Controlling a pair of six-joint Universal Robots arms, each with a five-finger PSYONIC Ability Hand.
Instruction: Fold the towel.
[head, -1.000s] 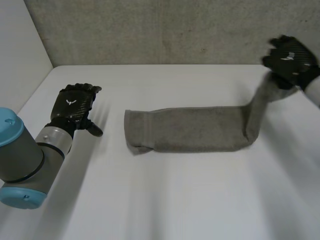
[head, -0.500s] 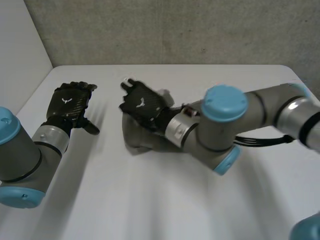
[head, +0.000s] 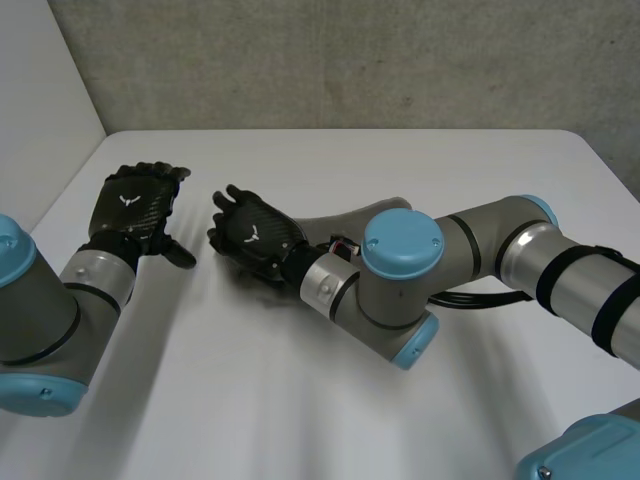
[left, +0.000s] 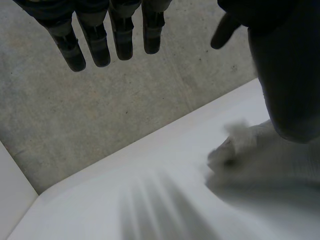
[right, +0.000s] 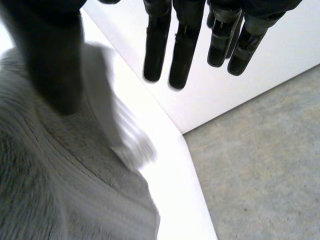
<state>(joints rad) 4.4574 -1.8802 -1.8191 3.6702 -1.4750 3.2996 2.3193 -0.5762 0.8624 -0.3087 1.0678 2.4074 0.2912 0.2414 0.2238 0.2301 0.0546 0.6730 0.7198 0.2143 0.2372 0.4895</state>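
Spreading straight, relaxed fingers, the right hand (head: 250, 238) grasps nothing. It sits low over the left end of the grey towel (head: 365, 213), which lies bunched beneath its palm and beneath the right arm (head: 470, 240) crossing the white table (head: 300, 400). It is probably placed there to lay one towel end over the other. The left hand (head: 135, 205), fingers likewise straight and empty, hovers near the right hand, apart from the towel, probably leaving room.
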